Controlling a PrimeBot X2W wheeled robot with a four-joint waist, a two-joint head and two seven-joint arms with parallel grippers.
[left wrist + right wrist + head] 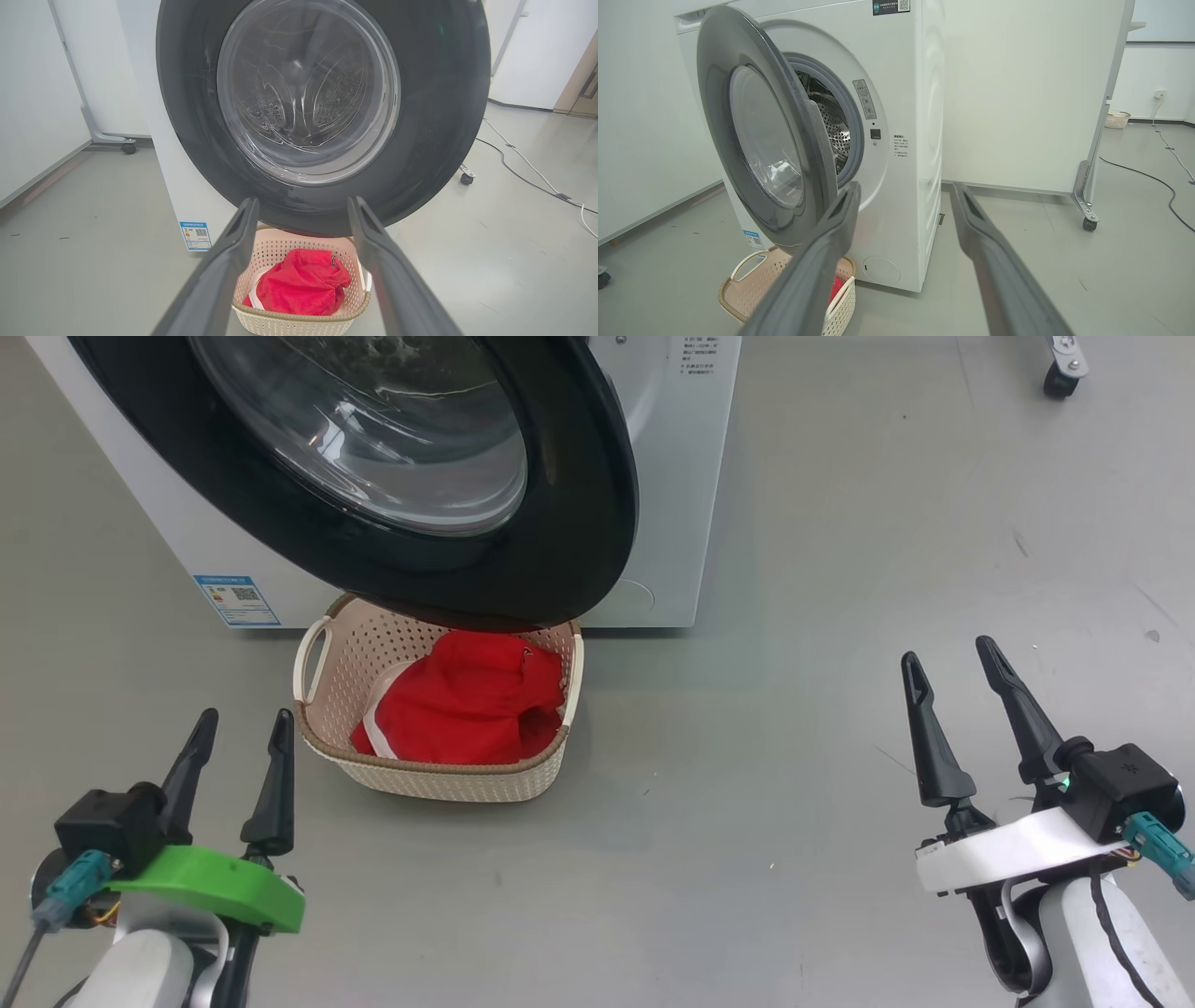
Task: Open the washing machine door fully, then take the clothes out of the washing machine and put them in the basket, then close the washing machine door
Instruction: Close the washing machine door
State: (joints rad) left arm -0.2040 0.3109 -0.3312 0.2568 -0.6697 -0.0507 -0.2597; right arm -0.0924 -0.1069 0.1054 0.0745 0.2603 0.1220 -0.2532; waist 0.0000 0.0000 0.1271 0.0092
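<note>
The washing machine point(672, 476) point(924, 116) stands ahead with its door point(579, 523) point(444, 93) point(714, 70) swung partly open, and a gap shows the steel drum point(831, 126). The basket point(420, 770) point(299, 322) point(738, 280) sits on the floor under the door's lower rim. The red clothes point(467, 705) point(303, 284) point(836, 289) lie bunched inside it. My left gripper point(245, 717) point(303, 200) hangs open just left of the basket, holding nothing. Far to the right, my right gripper point(948, 651) point(906, 185) is open and holds nothing too.
Grey floor stretches between the basket and my right arm. A white rolling panel on a caster point(1087, 224) stands right of the machine. A cable point(1148, 175) runs across the floor behind it. The panel's caster point(1062, 378) shows at the top right.
</note>
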